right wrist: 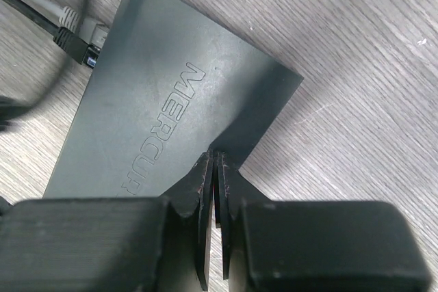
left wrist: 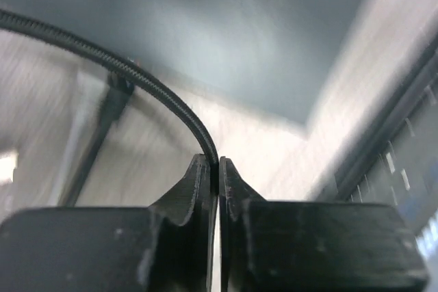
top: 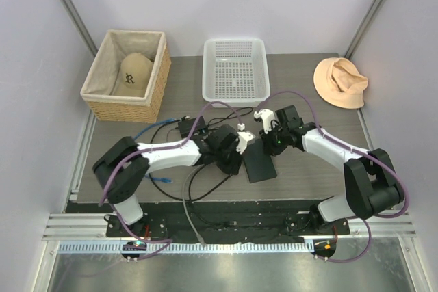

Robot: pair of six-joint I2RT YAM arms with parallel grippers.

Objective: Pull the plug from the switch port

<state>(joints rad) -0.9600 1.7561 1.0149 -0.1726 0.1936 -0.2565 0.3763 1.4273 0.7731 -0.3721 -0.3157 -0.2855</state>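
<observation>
Switch port [right wrist: 92, 49] is upper left in the rt wrist view, on the narrow edge of the flat black box [right wrist: 171, 94]. A black plug [right wrist: 68, 37] and a grey plug [right wrist: 72, 14] meet that edge; both look seated. Right gripper [right wrist: 214, 162], bottom centre, is fully closed w/ nothing between its fingers. Its tips sit over the box's near corner, but contact I can't confirm.

Left wrist view, blurry: left gripper [left wrist: 215, 167] is pinched tight on a black cord [left wrist: 137, 73] that arcs to upper left. The box is the dark slab up top.

Top view: box lies mid-frame on the table [top: 185, 94], both grippers meeting over it, adapter brick [top: 185, 126] just left.

Risks, as I judge them:
- You're gripping cord, not plug body, so a pull may slip or strain the cord.
- Can't tell if this cord runs to the port or the brick; if it's the wrong one, nothing unplugs.
- If the rt tips aren't pressing down, the box drags along.
- A latched plug won't release on a straight tug.
</observation>
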